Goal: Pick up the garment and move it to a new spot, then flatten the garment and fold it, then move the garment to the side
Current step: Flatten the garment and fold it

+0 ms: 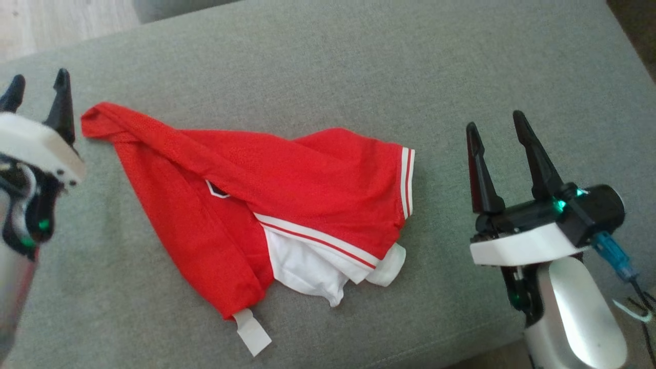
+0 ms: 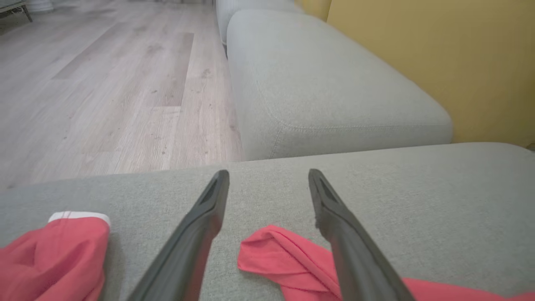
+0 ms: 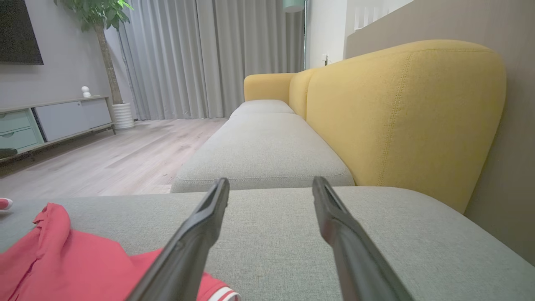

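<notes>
On the grey seat cushion [image 1: 359, 61] a red jersey [image 1: 307, 189] is seen lying crumpled, roughly midway between the two arms, with white-and-red striped trim along its right edge, white fabric spilling from beneath its lower hem and a white label tab [image 1: 252, 332] sticking out at the bottom. One corner is twisted into a point towards the upper left, just beside the left gripper [image 1: 40, 77], whose fingers are held spread with nothing between them; in the left wrist view that red corner is partly covered by one finger, and whether cloth and finger touch cannot be told. The right gripper [image 1: 494, 120] is held apart from the jersey's striped edge, its fingers likewise parted and empty above bare cushion. Beyond the cushion's far edge a wooden floor [image 2: 104, 83] and a second grey cushion [image 2: 326, 96] are shown, backed by a yellow backrest [image 3: 401, 113]. Farther off, curtains [image 3: 188, 58], a potted tree [image 3: 100, 25] and a low sideboard [image 3: 54, 121] are visible.
</notes>
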